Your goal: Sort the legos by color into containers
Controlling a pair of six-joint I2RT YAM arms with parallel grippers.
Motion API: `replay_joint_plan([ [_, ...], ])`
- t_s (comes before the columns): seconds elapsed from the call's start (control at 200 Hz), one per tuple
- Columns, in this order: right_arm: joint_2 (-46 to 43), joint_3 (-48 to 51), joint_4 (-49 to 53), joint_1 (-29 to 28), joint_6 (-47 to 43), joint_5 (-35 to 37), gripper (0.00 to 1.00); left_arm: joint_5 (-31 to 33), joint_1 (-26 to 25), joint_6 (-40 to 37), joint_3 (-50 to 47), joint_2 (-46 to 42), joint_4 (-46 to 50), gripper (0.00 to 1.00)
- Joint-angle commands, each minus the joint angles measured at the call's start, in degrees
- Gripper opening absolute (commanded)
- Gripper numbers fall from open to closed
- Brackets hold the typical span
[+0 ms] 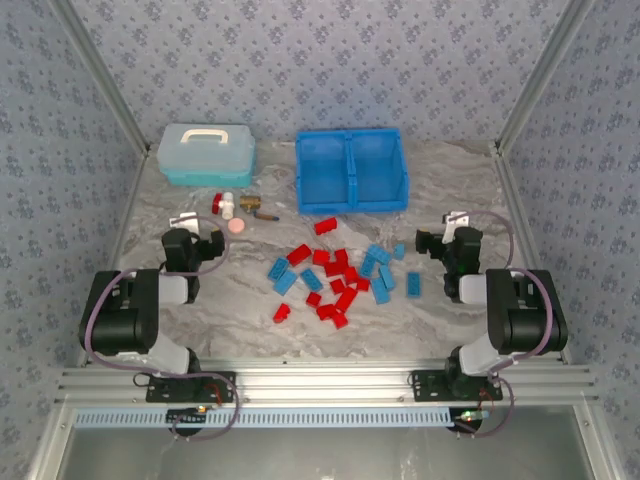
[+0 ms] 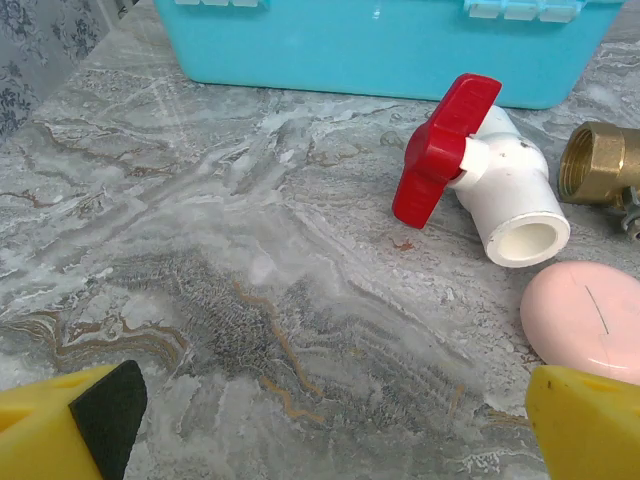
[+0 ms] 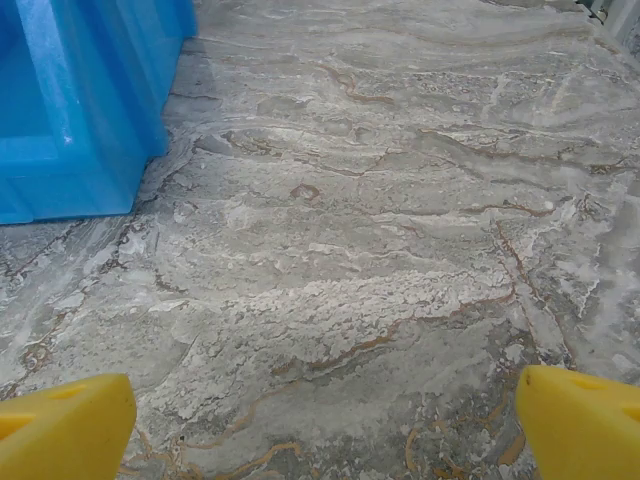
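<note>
Top external: marbled grey table (image 1: 240,305), patterned walls (image 1: 330,70); left fingers (image 2: 60,425), right fingers (image 3: 60,425) spread apart.

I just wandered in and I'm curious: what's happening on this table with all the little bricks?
A scattered pile of red and blue legos lies in the middle of the table. The bright blue bin behind it looks empty in both compartments, so sorting hasn't begun. The robot's left gripper and right gripper are both open, holding nothing, one to each side of the pile.
</note>
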State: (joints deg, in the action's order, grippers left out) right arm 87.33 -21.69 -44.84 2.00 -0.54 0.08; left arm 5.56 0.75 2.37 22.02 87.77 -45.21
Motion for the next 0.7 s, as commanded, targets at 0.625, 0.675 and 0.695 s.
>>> replay_joint_plan([
  [0.625, -11.1, -6.74, 18.95, -1.18, 1.73, 4.09, 1.0, -1.43, 0.21, -0.2, 1.62, 0.06, -1.2, 0.99],
  [0.675, -15.11, -7.74, 24.26, -1.54, 6.22, 6.42, 1.0, -1.46, 0.15, -0.23, 1.62, 0.04, -1.28, 0.99],
  [0.695, -17.0, -7.98, 26.19, -1.56, 8.44, 6.93, 1.0, -1.38, 0.14, -0.22, 1.62, 0.08, -1.28, 0.99],
])
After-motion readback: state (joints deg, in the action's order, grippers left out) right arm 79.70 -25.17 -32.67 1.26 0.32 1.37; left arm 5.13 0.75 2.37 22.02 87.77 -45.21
